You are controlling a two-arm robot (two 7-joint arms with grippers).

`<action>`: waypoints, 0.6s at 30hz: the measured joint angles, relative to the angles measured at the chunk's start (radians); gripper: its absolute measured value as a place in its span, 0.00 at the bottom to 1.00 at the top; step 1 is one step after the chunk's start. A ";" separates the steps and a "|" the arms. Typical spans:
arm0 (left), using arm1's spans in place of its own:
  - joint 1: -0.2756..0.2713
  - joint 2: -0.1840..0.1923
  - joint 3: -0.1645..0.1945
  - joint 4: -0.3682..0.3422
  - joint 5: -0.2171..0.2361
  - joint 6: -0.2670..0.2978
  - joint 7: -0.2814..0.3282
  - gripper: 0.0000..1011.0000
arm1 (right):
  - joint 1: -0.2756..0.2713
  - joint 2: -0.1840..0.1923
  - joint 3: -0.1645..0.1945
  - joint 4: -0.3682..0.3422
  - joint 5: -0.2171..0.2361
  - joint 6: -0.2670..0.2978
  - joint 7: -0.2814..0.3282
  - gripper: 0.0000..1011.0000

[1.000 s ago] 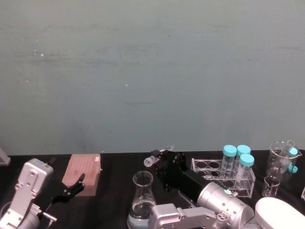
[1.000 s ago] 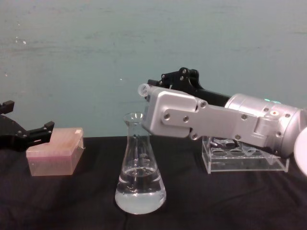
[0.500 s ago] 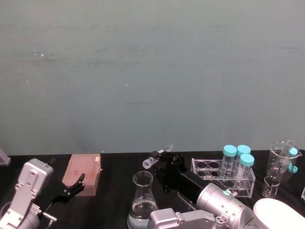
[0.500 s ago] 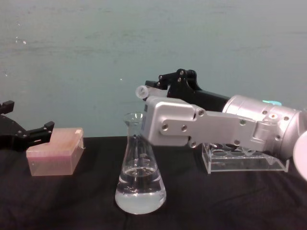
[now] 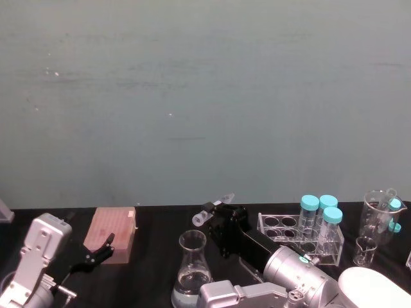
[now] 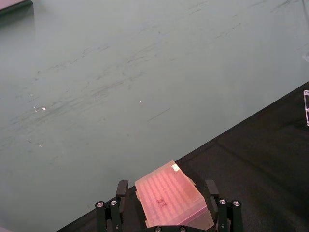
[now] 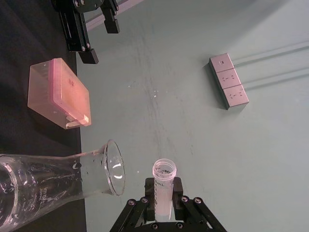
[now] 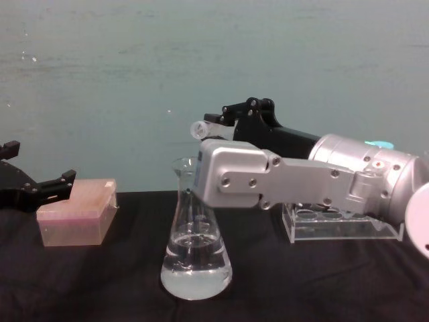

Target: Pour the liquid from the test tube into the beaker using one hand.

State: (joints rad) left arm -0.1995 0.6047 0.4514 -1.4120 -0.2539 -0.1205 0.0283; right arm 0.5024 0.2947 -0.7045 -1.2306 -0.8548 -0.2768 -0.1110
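The test tube point(image 7: 163, 186) is lying almost level in the right gripper point(image 8: 231, 118), whose fingers are pinching its body; its open mouth is pointing left, hanging just above the rim of the beaker point(image 8: 196, 235); the beaker is standing upright on the black tabletop point(image 8: 315, 282), with clear liquid point(image 8: 196, 268) sitting in its wide base; to the right, a clear rack point(image 5: 282, 226) is carrying teal-capped tubes point(image 5: 319, 208); far left, the left gripper point(image 5: 96, 252) is hanging with fingers apart, just beside a pink box point(image 8: 75, 213).
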 joint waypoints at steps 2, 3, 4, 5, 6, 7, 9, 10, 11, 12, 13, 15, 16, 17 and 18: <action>0.000 0.000 0.000 0.000 0.000 0.000 0.000 0.99 | 0.002 0.000 -0.002 0.003 -0.004 0.000 -0.004 0.21; 0.000 0.000 0.000 0.000 0.000 0.000 0.000 0.99 | 0.003 0.000 -0.003 0.003 -0.005 0.000 -0.006 0.21; 0.000 0.000 0.000 0.000 0.000 0.000 0.000 0.99 | 0.003 0.000 -0.004 0.004 -0.007 -0.001 -0.008 0.21; 0.000 0.000 0.000 0.000 0.000 0.000 0.000 0.99 | 0.005 0.000 -0.006 0.005 -0.011 -0.002 -0.011 0.21; 0.000 0.000 0.000 0.000 0.000 0.000 0.000 0.99 | 0.006 0.001 -0.007 0.005 -0.014 -0.002 -0.014 0.21; 0.000 0.000 0.000 0.000 0.000 0.000 0.000 0.99 | 0.006 0.001 -0.008 0.006 -0.016 -0.002 -0.017 0.21; 0.000 0.000 0.000 0.000 0.000 0.000 0.000 0.99 | 0.007 0.001 -0.010 0.007 -0.020 -0.003 -0.021 0.21; 0.000 0.000 0.000 0.000 0.000 0.000 0.000 0.99 | 0.008 0.002 -0.012 0.008 -0.024 -0.003 -0.025 0.21; 0.000 0.000 0.000 0.000 0.000 0.000 0.000 0.99 | 0.009 0.003 -0.013 0.008 -0.026 -0.003 -0.027 0.21; 0.000 0.000 0.000 0.000 0.000 0.000 0.000 0.99 | 0.010 0.004 -0.014 0.009 -0.029 -0.004 -0.032 0.21; 0.000 0.000 0.000 0.000 0.000 0.000 0.000 0.99 | 0.010 0.004 -0.015 0.009 -0.031 -0.004 -0.034 0.21; 0.000 0.000 0.000 0.000 0.000 0.000 0.000 0.99 | 0.011 0.006 -0.017 0.010 -0.035 -0.004 -0.039 0.21; 0.000 0.000 0.000 0.000 0.000 0.000 0.000 0.99 | 0.011 0.006 -0.018 0.010 -0.037 -0.004 -0.041 0.21; 0.000 0.000 0.000 0.000 0.000 0.000 0.000 0.99 | 0.012 0.006 -0.018 0.011 -0.038 -0.004 -0.043 0.21; 0.000 0.000 0.000 0.000 0.000 0.000 0.000 0.99 | 0.013 0.007 -0.019 0.012 -0.041 -0.003 -0.046 0.21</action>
State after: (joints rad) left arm -0.1995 0.6047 0.4514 -1.4120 -0.2539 -0.1205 0.0283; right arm 0.5150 0.3017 -0.7238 -1.2187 -0.8957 -0.2803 -0.1565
